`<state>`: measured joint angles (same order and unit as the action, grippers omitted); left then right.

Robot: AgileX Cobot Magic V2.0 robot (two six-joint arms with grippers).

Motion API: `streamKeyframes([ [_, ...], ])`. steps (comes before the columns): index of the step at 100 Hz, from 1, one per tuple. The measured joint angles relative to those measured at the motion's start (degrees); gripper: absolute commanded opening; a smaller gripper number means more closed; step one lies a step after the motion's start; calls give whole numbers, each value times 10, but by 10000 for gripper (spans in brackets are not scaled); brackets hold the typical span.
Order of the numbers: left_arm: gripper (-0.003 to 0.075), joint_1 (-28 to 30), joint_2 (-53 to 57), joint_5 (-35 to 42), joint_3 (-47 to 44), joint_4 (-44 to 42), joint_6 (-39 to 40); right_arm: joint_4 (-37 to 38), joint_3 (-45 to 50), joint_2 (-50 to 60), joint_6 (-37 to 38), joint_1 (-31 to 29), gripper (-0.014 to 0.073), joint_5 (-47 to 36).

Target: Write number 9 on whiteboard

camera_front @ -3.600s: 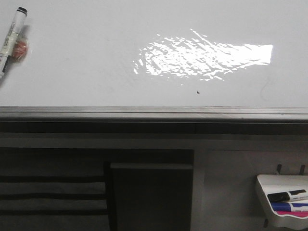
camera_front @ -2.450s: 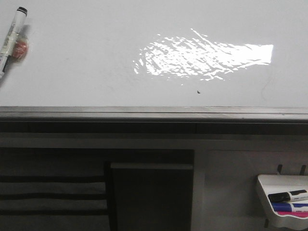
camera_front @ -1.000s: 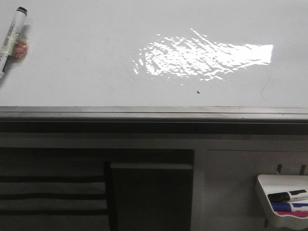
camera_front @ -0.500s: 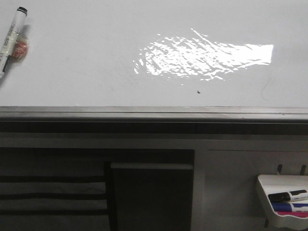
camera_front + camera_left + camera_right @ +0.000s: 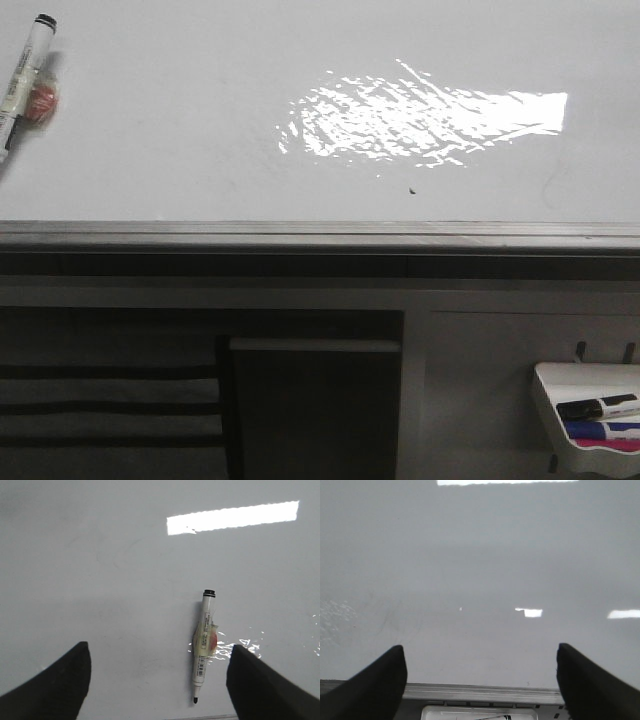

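Note:
The whiteboard (image 5: pixel 180 130) fills the upper front view, glossy white with a bright glare patch (image 5: pixel 420 125). A white marker (image 5: pixel 22 80) wrapped in yellowish and red tape lies flat at its far left. In the left wrist view my left gripper (image 5: pixel 159 647) hovers open over the whiteboard (image 5: pixel 100 555), with the marker (image 5: pixel 204 642) lying between the fingers, nearer one of them and untouched. My right gripper (image 5: pixel 480 647) is open and empty over the whiteboard (image 5: pixel 480 555) near its edge. A very faint thin stroke (image 5: pixel 549 188) shows at the right; I cannot tell whether it is the number 9.
A tiny black speck (image 5: pixel 413 189) sits below the glare. A grey metal rail (image 5: pixel 320 232) runs along the board's near edge. Below it at the right hangs a white tray (image 5: pixel 560 385) holding black, blue and pink markers. Neither arm appears in the front view.

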<state>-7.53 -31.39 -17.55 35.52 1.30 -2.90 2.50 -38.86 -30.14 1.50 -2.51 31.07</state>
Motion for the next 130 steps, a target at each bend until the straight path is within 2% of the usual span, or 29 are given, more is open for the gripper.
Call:
streamKeyframes([
  [22,438,0,-17,17,0,5,0,0,0,0,0,0,547,0],
  [44,438,0,-111,2,4,-16,-3,-13,0,0,0,0,547,0],
  [70,438,-51,-233,9,15,-26,-12,-19,0,0,0,0,547,0],
  [100,438,-60,-362,125,16,-32,-14,-20,0,0,0,0,547,0],
  [130,419,-60,-434,232,16,-62,-14,-20,0,0,0,0,547,0],
])
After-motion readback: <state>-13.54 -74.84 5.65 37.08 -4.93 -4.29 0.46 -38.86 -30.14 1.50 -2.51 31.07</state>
